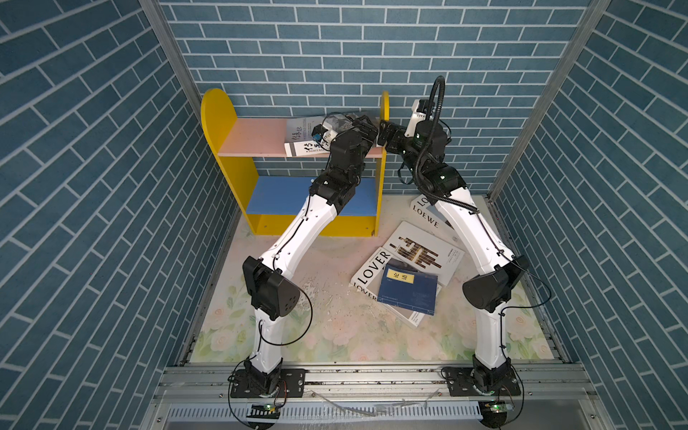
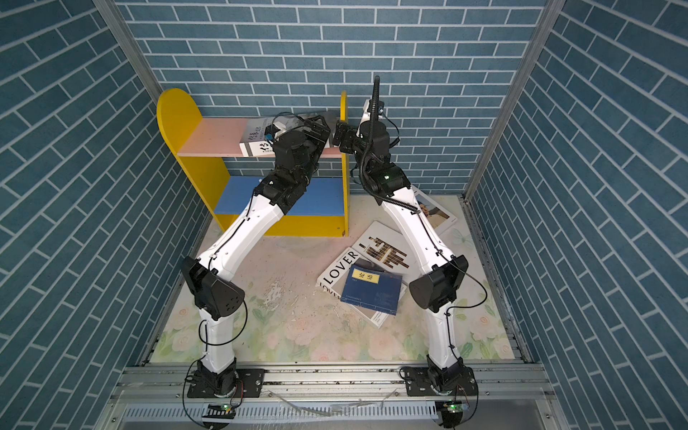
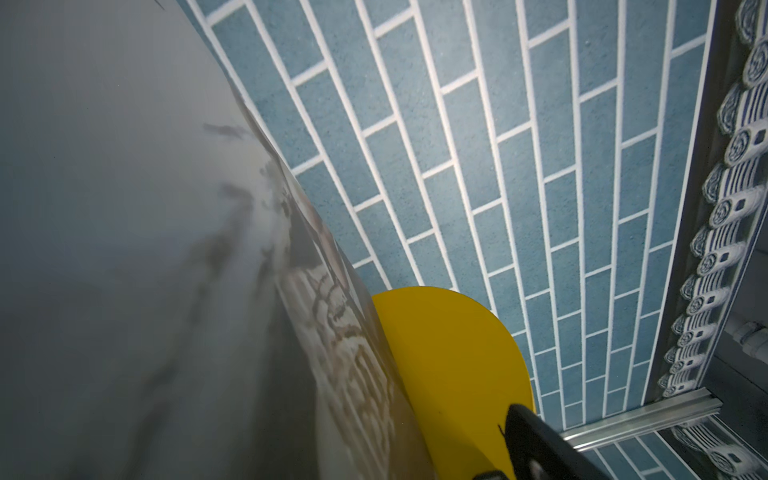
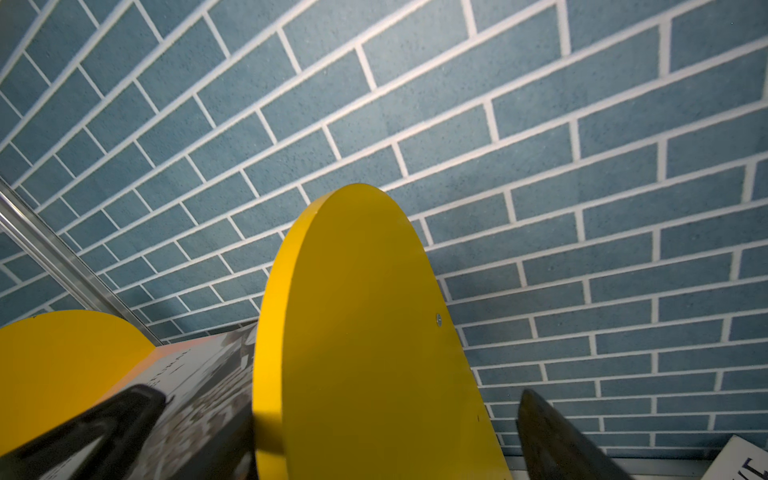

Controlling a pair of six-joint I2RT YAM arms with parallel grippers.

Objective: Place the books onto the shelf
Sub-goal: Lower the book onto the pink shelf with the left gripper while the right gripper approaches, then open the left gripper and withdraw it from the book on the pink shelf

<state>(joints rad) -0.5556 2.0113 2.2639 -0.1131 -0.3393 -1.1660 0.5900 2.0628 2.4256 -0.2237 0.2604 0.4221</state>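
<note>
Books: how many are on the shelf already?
One done: the Heritage book lies on the pink upper board. The open left gripper is beside it; nothing is held. Not yet shelved: LOEWE book, brown-bar book, LOVER book, navy book.

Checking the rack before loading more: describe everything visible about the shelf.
The shelf is a small painted-wood rack: two yellow round-topped side panels, a pink upper board, a blue lower board, a yellow base strip. It stands upright on the floral table by the brick wall. The Heritage book lies on the pink board's right end; the open right claw straddles the right panel.
</note>
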